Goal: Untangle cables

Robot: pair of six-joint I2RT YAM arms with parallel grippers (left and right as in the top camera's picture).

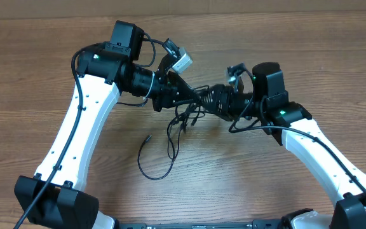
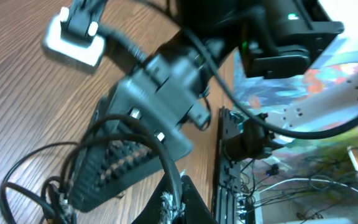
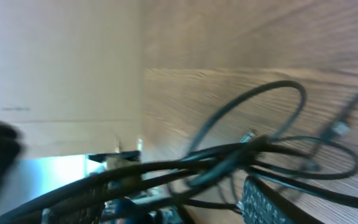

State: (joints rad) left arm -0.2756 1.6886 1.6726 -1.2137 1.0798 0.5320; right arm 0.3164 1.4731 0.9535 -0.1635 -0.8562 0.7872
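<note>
The thin black cables (image 1: 182, 117) hang in a tangle between my two grippers at the table's middle. One loop (image 1: 157, 166) trails toward the front, and a small plug tip (image 1: 148, 137) lies on the wood. My left gripper (image 1: 186, 95) points right and is shut on one cable. In the left wrist view its fingertips (image 2: 174, 202) pinch that cable (image 2: 135, 123), which arcs up and left. My right gripper (image 1: 202, 100) points left, almost touching the left one. In the blurred right wrist view its jaws stand apart with several cables (image 3: 229, 152) running between them, beside one ribbed pad (image 3: 269, 199).
A white camera (image 1: 182, 62) on the left arm's wrist sits just behind the grippers. The wooden table (image 1: 43, 76) spreads all round. Beyond its edge, the left wrist view shows a rack with loose wiring (image 2: 291, 180).
</note>
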